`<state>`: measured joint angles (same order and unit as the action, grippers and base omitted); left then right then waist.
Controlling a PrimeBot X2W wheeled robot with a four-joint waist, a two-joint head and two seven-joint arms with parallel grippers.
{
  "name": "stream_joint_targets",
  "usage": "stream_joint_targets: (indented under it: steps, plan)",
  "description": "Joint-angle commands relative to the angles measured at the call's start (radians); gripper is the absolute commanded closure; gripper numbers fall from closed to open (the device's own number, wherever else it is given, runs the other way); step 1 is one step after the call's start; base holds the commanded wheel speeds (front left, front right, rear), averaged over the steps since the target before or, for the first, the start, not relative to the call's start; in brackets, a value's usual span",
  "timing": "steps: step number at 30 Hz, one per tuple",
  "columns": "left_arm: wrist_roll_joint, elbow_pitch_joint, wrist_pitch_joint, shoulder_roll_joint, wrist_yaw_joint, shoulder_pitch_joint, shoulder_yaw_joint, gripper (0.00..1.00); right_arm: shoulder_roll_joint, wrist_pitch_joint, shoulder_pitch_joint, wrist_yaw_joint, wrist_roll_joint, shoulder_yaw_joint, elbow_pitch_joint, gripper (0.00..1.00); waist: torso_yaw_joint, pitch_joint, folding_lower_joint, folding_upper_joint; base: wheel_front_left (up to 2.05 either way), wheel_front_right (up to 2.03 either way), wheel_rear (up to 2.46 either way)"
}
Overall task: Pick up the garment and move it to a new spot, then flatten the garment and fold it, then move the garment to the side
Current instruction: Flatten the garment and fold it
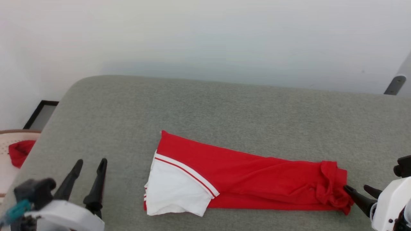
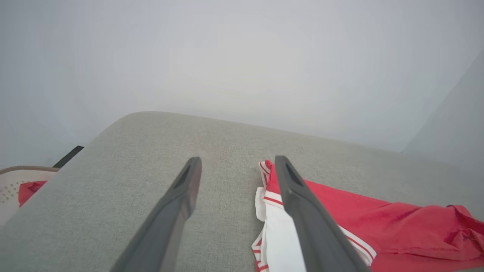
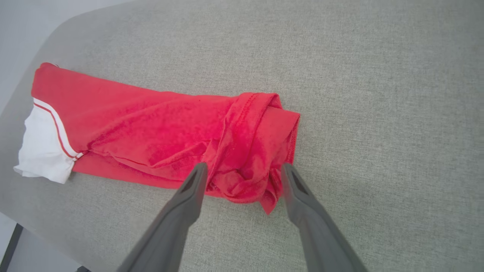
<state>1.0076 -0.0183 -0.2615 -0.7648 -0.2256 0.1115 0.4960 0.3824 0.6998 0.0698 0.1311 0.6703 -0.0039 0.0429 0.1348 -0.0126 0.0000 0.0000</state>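
The right claw (image 3: 244,167), open like the left claw (image 1: 91,162), is to be closed deep over the shorts' (image 1: 257,173) bunched end.

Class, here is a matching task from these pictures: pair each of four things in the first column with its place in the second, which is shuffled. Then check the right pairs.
Column one
1. left gripper
2. right gripper
3. white panel
4. red cloth

Column two
A. in the pale basket, off the grey cushion's left edge
B. open at the garment's bunched red end
C. open, left of the garment and apart from it
D. at the garment's left end

Pairs: 1-C, 2-B, 3-D, 4-A
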Motion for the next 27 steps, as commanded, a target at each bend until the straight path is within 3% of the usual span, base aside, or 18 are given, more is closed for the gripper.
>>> stream_joint_targets:
  steps: [1,9,16,27]
  plan:
    - [-0.057,-0.006,-0.003,0.050,0.020,-0.057,-0.069,0.00,-0.007,0.015,-0.013,-0.001,-0.012,-0.019,0.004,0.00,0.024,-0.006,0.0000,0.0000,0.00,0.00,0.00]
    - [-0.231,0.013,-0.003,0.231,0.138,-0.208,-0.298,0.00,-0.021,0.111,0.020,-0.001,-0.065,-0.090,0.036,0.00,0.075,0.008,0.0000,0.0000,0.00,0.00,0.00]
    - [-0.290,0.044,-0.003,0.316,0.214,-0.209,-0.358,0.00,-0.033,0.207,0.073,-0.001,-0.115,-0.145,0.084,0.00,0.113,0.049,0.0000,0.0000,0.00,0.00,0.00]
    - [-0.346,0.095,-0.003,0.418,0.295,-0.154,-0.414,0.00,-0.080,0.318,0.165,-0.001,-0.194,-0.197,0.235,0.00,0.175,0.133,0.0000,0.0000,0.00,0.00,0.00]
